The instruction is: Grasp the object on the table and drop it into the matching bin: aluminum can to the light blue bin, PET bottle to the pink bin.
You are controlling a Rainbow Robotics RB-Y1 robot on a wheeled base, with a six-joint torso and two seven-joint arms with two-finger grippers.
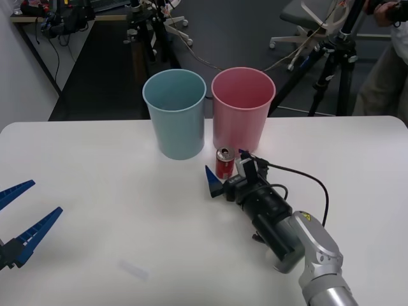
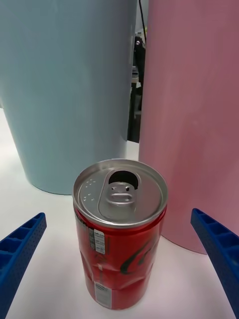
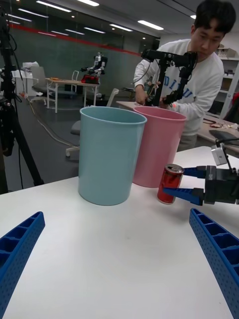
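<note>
- the red can (image 1: 224,164) stands upright on the white desk (image 1: 95,191), just in front of the pink bin (image 1: 242,108) and beside the light blue bin (image 1: 174,111).
- the right pincer (image 1: 227,171) straddles the can, its fingers apart on either side, not clamped.
- the left pincer (image 1: 22,220) waits open at the desk's near left edge.
- judged progress: approach done; closing, lifting and dropping into the light blue bin remain.

A black tripod (image 1: 336,70) stands on the dark floor (image 1: 242,32) behind the table, beside a grey office chair (image 1: 306,19). A desk (image 3: 69,84) stands farther back.
</note>
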